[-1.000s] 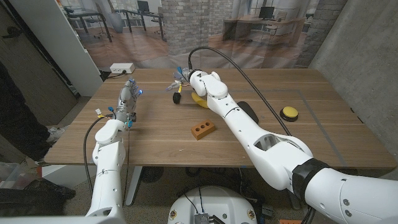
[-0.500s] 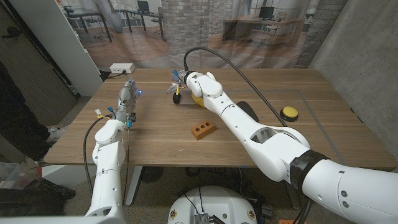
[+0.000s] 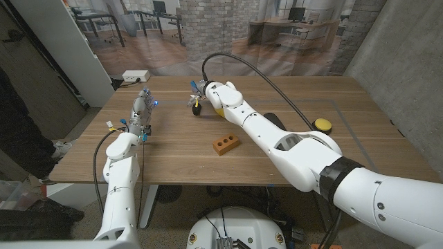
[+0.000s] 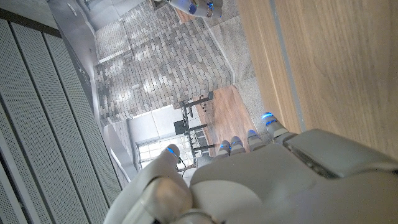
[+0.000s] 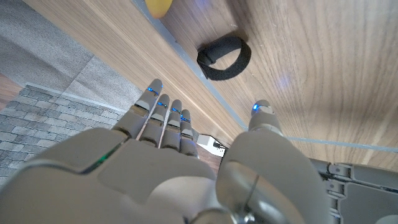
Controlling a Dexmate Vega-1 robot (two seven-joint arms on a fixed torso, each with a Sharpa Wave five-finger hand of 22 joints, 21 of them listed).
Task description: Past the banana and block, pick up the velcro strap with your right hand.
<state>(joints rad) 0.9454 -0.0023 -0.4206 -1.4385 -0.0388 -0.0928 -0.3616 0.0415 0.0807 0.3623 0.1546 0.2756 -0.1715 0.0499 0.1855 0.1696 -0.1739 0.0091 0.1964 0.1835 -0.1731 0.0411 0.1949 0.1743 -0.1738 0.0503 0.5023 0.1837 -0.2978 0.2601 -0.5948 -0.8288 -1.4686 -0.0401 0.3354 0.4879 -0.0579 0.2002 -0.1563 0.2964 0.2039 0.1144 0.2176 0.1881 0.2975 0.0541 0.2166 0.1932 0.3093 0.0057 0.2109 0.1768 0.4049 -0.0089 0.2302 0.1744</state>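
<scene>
The black velcro strap [image 3: 197, 108] [image 5: 225, 57] lies as a small loop on the far middle of the table. My right hand [image 3: 201, 90] [image 5: 168, 155] hovers just above and behind it, fingers spread and holding nothing. In the right wrist view the strap lies between the fingertips [image 5: 163, 106] and the thumb, apart from both. The yellow banana [image 3: 219, 109] [image 5: 157, 6] lies right beside the strap, partly hidden by my right forearm. The orange-brown block [image 3: 225, 144] sits nearer to me, in the table's middle. My left hand [image 3: 143, 111] [image 4: 249, 174] stands at the table's left with straight fingers, holding nothing.
A yellow button [image 3: 320, 125] sits on the right part of the table. A white box [image 3: 136, 75] lies on the table's far left corner. A black cable [image 3: 249, 63] arcs over my right arm. A person's dark leg [image 3: 21, 131] stands left of the table.
My right hand and forearm have moved slightly down, staying over the strap. The left hand, strap, banana and block have not moved.
</scene>
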